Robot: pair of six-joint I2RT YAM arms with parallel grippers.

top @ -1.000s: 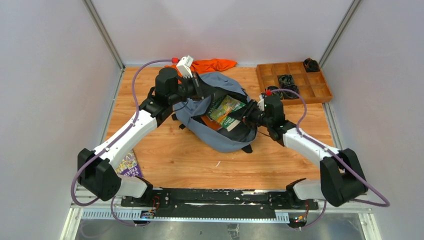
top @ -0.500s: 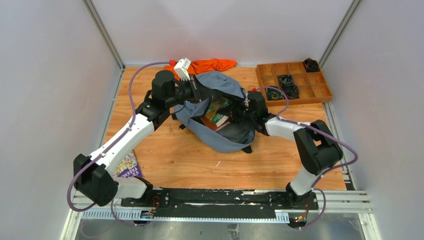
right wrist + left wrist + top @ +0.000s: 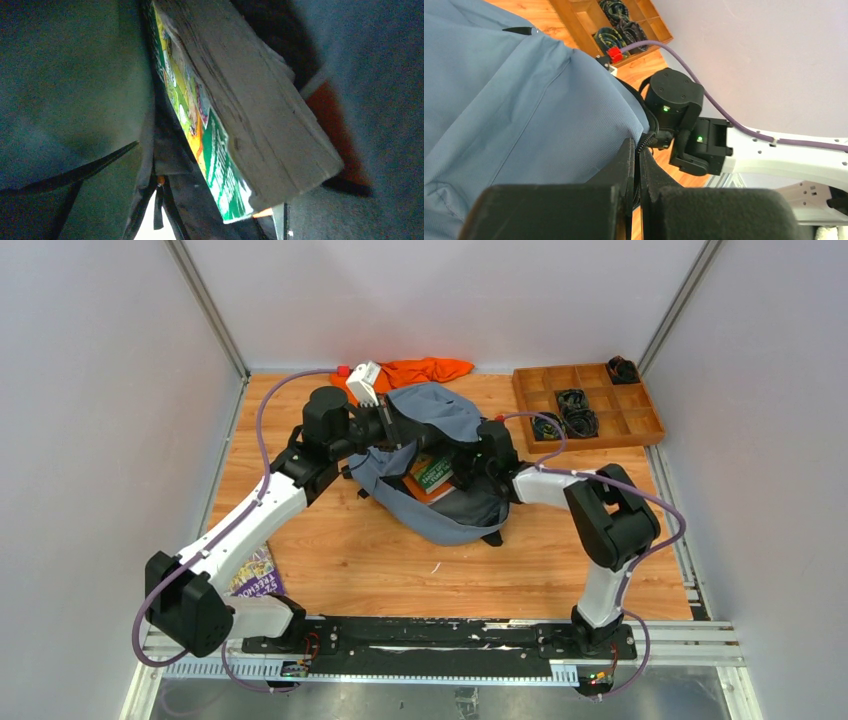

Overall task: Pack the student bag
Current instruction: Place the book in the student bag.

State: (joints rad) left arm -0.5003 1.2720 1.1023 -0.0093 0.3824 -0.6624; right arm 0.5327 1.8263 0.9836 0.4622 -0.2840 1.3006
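The left gripper [image 3: 395, 427] pinches the raised flap of the student bag [image 3: 445, 408], fingers together; the right gripper [image 3: 470, 462] reaches into its mouth — its jaws are wide apart. The grey-blue bag lies centre frame, a green book [image 3: 433, 472] inside.

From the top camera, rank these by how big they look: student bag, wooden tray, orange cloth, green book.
1. student bag
2. wooden tray
3. orange cloth
4. green book
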